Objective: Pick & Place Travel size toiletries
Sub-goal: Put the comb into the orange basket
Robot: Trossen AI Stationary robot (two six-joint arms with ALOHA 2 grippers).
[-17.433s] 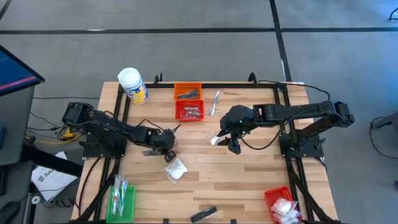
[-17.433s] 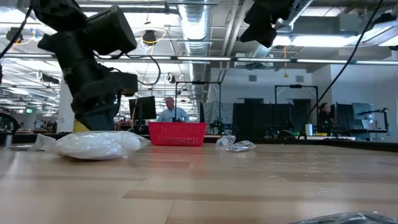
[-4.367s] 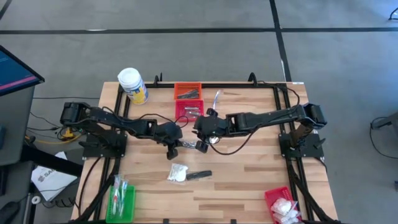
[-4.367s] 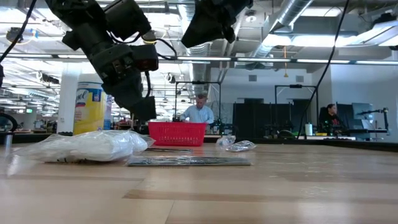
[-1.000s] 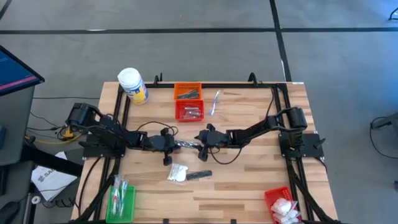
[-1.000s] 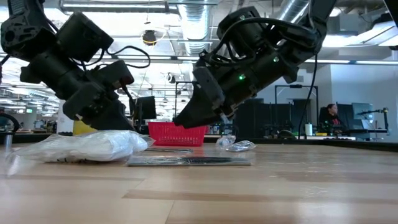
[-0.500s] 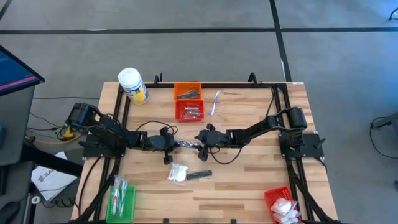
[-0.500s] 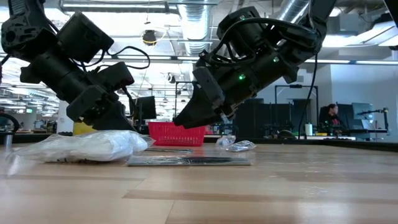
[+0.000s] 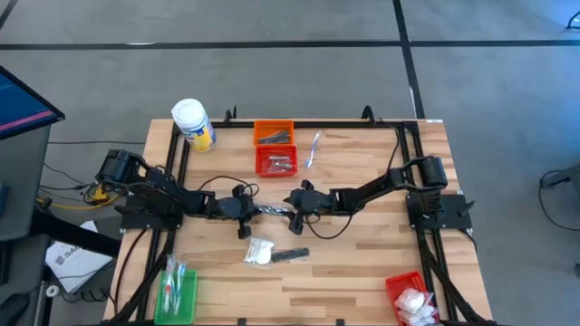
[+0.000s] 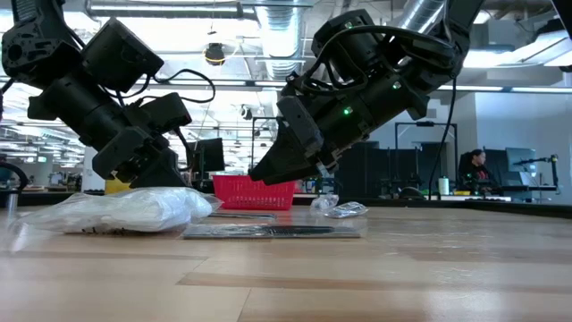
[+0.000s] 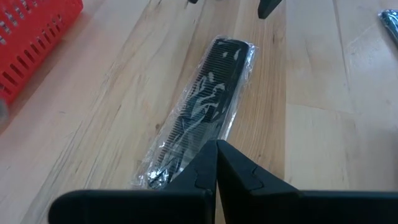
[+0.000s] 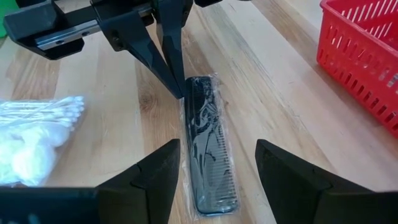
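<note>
A dark comb in a clear wrapper lies flat on the table's middle, one of the travel size toiletries. My left gripper is shut, and its tips are at the comb's left end. My right gripper is open. Its fingers stand on either side of the comb's right end without touching it. A white packet of cotton swabs and a dark slim item lie nearer the front edge. A thin clear stick lies by the baskets. My left gripper's shut fingertips rest on the edge of the comb's clear wrapper, at the end nearest the left arm. They slant down from the table's left, roughly along the comb. The comb lies flat on the table.
An orange basket and a red basket stand at the far middle, with a white jar at the far left. A green basket is at the near left and a red one at the near right.
</note>
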